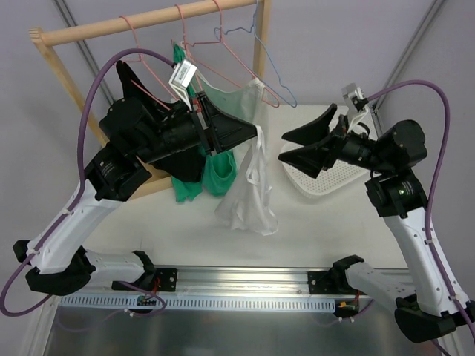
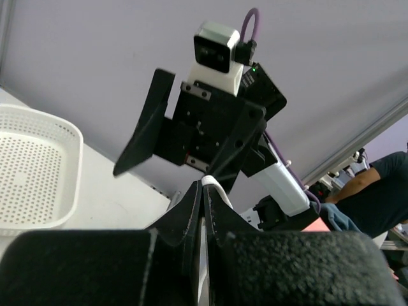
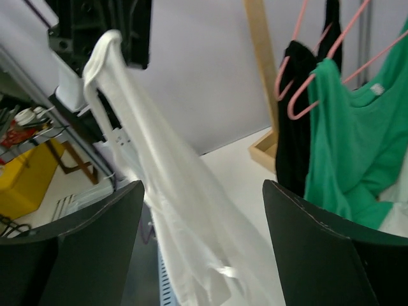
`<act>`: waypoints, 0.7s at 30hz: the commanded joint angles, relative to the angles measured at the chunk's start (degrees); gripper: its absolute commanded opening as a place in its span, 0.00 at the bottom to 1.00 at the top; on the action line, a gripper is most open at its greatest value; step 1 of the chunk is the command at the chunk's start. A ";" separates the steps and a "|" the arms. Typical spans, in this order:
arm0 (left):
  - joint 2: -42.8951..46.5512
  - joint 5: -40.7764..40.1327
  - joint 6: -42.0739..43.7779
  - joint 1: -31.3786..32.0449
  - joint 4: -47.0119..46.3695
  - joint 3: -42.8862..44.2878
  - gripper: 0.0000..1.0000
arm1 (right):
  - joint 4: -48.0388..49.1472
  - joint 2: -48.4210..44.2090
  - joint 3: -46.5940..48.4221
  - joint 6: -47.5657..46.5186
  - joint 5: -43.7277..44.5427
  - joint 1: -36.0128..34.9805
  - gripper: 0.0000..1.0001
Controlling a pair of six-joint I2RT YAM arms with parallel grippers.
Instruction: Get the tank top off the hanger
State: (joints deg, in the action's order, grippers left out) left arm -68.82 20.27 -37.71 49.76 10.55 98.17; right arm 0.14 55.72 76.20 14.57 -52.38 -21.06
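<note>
A white tank top [image 1: 249, 196] hangs down from my left gripper [image 1: 257, 133], which is shut on its strap [image 2: 217, 185]. Another white top hangs on a pink hanger [image 1: 252, 70] on the wooden rack [image 1: 148, 22]. In the right wrist view the white top [image 3: 166, 191] drapes from the left gripper [image 3: 105, 38] between my right fingers. My right gripper [image 1: 297, 144] is open and empty just right of the top, its jaws wide apart [image 3: 201, 242].
A green tank top [image 1: 219, 174] and a black garment [image 1: 189, 167] hang on pink hangers behind my left arm. A white perforated basket [image 1: 330, 182] sits on the table under my right gripper. A blue hanger [image 1: 271, 67] hangs at the rack's right end.
</note>
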 commanded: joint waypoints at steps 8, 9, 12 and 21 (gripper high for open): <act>-4.75 4.07 -3.51 -0.63 -1.76 8.61 0.00 | 3.02 -4.84 -4.05 2.66 -0.53 -8.73 0.80; -5.18 4.16 -3.68 -0.63 -1.76 8.96 0.00 | 3.02 -4.49 -4.13 2.75 -0.44 -9.34 0.79; -6.32 5.03 -4.64 -0.54 -1.84 10.28 0.00 | 3.02 -4.57 -5.53 1.35 2.45 -11.80 0.79; -7.12 8.03 -5.88 -0.27 -1.93 12.48 0.00 | 3.02 -4.49 -6.42 -4.81 12.57 -14.80 0.75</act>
State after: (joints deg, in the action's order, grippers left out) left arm -76.49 25.82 -41.87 49.78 10.70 108.31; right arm 0.84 51.37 68.73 12.34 -43.42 -35.42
